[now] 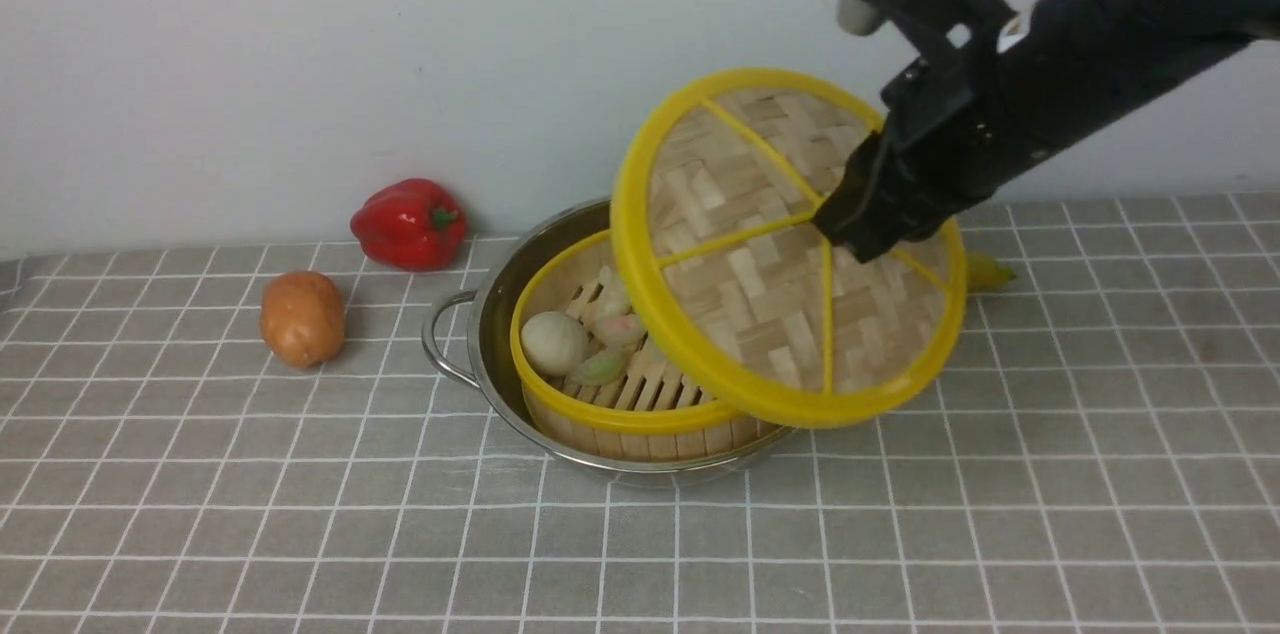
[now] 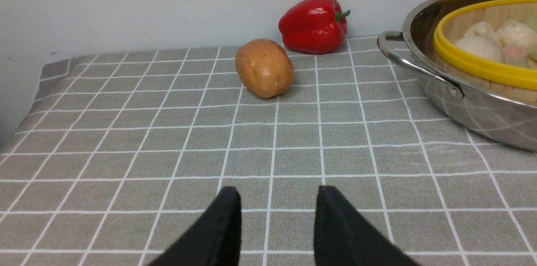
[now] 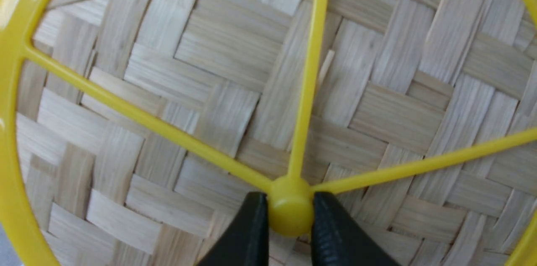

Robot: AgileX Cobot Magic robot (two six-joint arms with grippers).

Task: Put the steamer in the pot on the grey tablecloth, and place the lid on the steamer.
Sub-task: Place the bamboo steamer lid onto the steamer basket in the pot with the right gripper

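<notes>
Your right arm reaches in from about one o'clock in the front view, angled down toward the middle, and its right gripper (image 3: 290, 215) is clamped on the yellow hub of the lid (image 1: 740, 314). You have that woven disc off the surface and steeply tilted, its spoked face turned toward the front camera, and in that view it covers the three o'clock part of the pot and basket. Your left gripper (image 2: 277, 215) has its fingers parted with nothing between them, over the grey tablecloth (image 2: 251, 165); from the left wrist you can see the cloth's white grid between them.

The pot (image 1: 500, 334) sits on the grey tablecloth, one wire handle (image 1: 440, 339) pointing to nine o'clock. You'll find the steamer (image 1: 620, 419) inside it, yellow rim up, sitting somewhat tilted. In the steamer, a round white bun (image 1: 555, 343) lies toward nine o'clock, with a green dumpling (image 1: 598, 367), a pink one (image 1: 619, 329) and pale pieces (image 1: 610, 296) beside it on the slatted floor.

From the pot, you have a red pepper (image 1: 408, 224) near ten o'clock and a brown, potato-like item (image 1: 302, 318) farther out between nine and ten. A yellow-green tip (image 1: 988, 273) shows past the lid's rim at about three o'clock.
</notes>
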